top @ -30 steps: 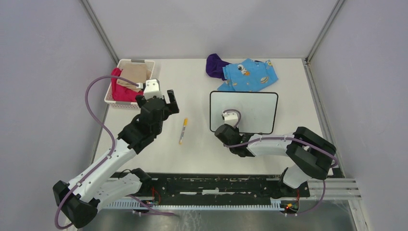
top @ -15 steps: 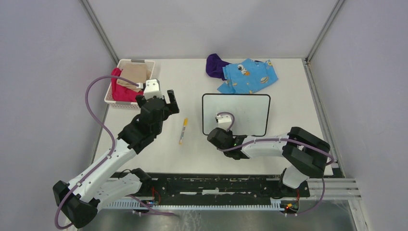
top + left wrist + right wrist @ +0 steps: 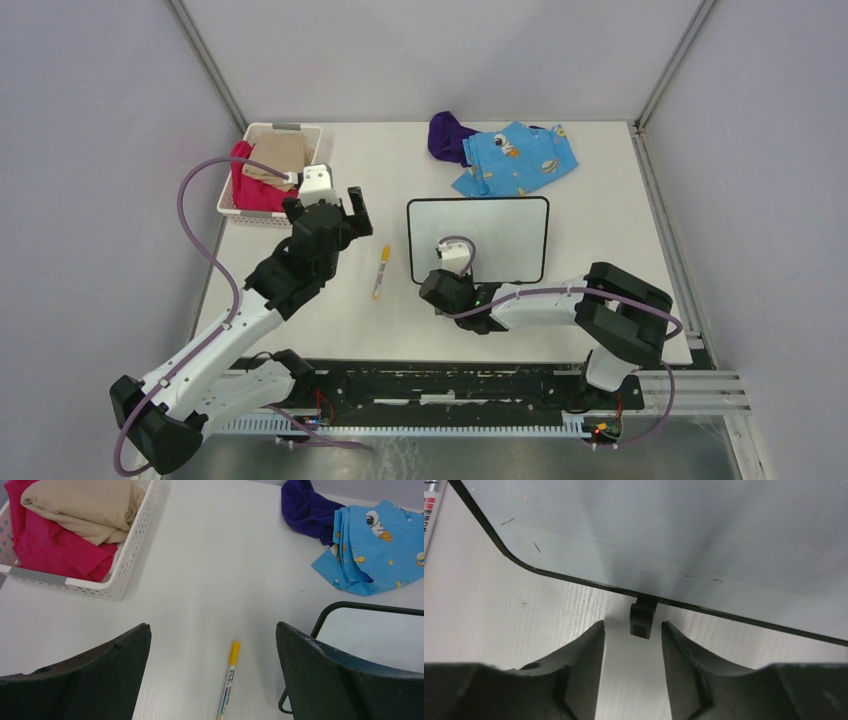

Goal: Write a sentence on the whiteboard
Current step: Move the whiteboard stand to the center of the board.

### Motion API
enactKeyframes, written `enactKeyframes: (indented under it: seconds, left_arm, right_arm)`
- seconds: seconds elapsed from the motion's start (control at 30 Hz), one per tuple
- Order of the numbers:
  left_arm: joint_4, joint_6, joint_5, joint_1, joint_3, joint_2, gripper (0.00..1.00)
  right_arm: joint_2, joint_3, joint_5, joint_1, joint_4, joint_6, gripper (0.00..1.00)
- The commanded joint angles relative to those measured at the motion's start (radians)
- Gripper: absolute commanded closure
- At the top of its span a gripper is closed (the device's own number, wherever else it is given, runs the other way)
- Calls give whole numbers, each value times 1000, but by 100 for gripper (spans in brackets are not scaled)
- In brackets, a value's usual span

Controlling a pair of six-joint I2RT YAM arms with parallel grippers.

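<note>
The whiteboard lies flat at mid-table, white with a thin black frame; its corner also shows in the left wrist view. No sentence shows on it, only a few tiny dark specks. My right gripper sits at the board's near edge. Its jaws stand apart on either side of a small black foot without touching it, so the right gripper is open. A yellow-capped marker lies left of the board. My left gripper hovers wide open behind the marker, holding nothing.
A white basket with pink and beige cloths stands at the back left. A blue patterned cloth and a purple cloth lie behind the board. The marker's end lies close to the board's left corner.
The whiteboard has slid left across the table along with my right gripper. The right jaws have parted off the board's foot. The left arm has not moved.
</note>
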Motion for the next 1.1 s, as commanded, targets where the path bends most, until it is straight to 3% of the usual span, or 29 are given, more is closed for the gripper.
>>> enactKeyframes:
  seconds: [0.0,0.17,0.27,0.57,0.6,0.67,0.7,0.9,1.07]
  left_arm:
    - [29,-19,13,3,10,-15,0]
    - [29,-11,12,3,9,-20,0]
    - [29,-6,7,1,7,-24,0]
    - [44,2,-9,0,0,-8,0]
    - [49,4,-11,-1,-2,-5,0]
    - [65,7,-12,-1,-10,-1,0]
    - [73,8,-16,-1,-15,1,0]
    - [91,-22,-59,-1,-29,-5,0]
    - [35,-101,4,27,-30,30,0]
  right_arm:
    - [-7,25,8,20,2,18,43]
    - [-56,23,9,37,3,-18,30]
    - [-137,-4,11,55,-17,-45,30]
    - [-607,-354,162,146,18,-157,25]
    - [-653,-379,204,146,1,-155,21]
    - [-734,-421,292,146,-22,-157,4]
    - [-786,-439,322,145,-8,-173,2]
    - [-1052,-604,356,144,313,-424,2]
    - [-1106,-579,446,140,294,-495,2]
